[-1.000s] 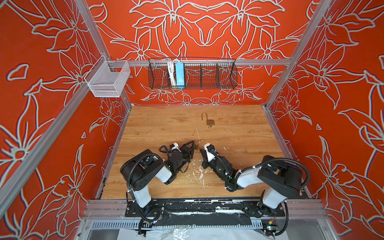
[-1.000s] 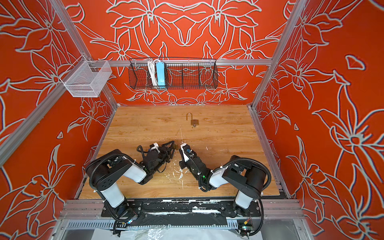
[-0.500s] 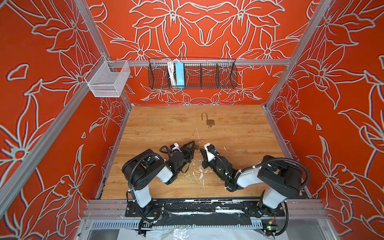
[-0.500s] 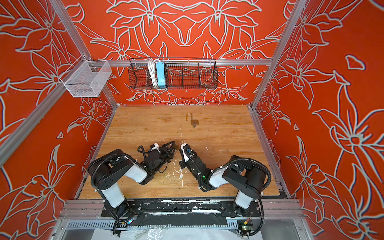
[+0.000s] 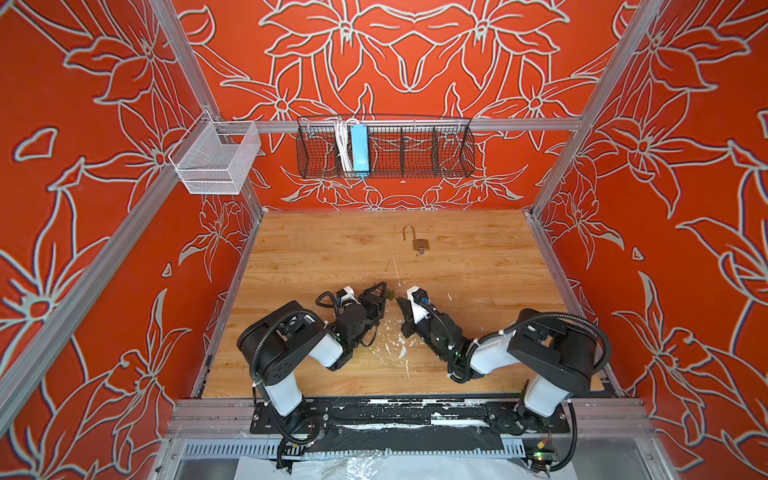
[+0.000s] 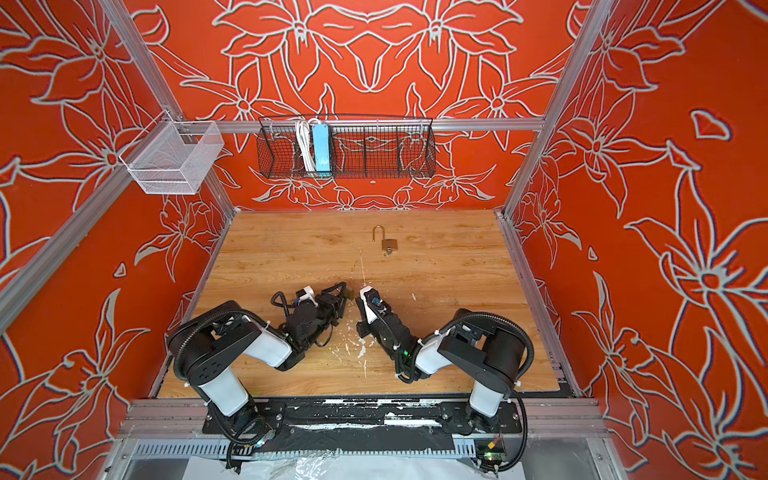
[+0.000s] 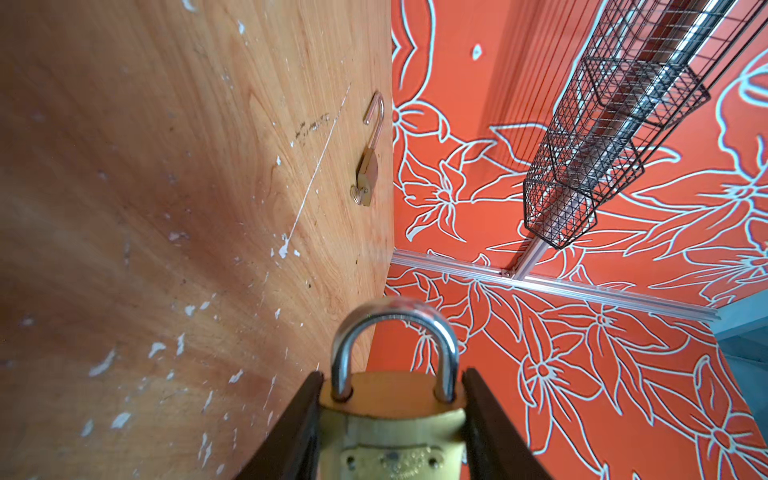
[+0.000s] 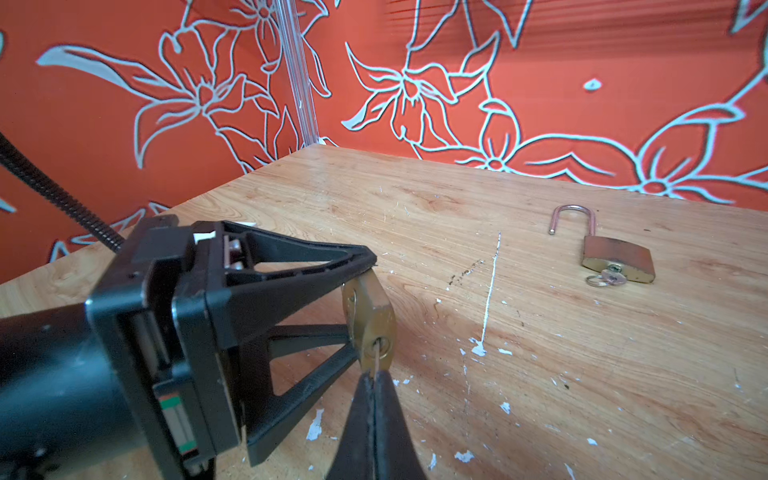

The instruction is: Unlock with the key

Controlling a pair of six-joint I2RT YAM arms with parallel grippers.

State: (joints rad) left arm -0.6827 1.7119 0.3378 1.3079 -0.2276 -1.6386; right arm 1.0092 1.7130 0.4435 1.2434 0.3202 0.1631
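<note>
My left gripper point(image 7: 392, 372) is shut on a brass padlock point(image 7: 392, 419), one black finger pressed against each side of its body. The silver shackle point(image 7: 395, 328) is seated in the body. My right gripper point(image 8: 372, 376) is shut on a thin key point(image 8: 376, 360), whose blade sits in the keyhole at the bottom of that padlock point(image 8: 372, 320). In both top views the left gripper point(image 5: 384, 293) and the right gripper point(image 5: 400, 301) meet tip to tip at mid-table, well above the wood.
A second brass padlock point(image 5: 420, 245) lies further back on the wooden table point(image 5: 332, 249), shackle swung open, a key and ring in its keyhole point(image 8: 611, 277). A black wire basket point(image 5: 384, 147) and a white mesh basket point(image 5: 216, 162) hang on the walls.
</note>
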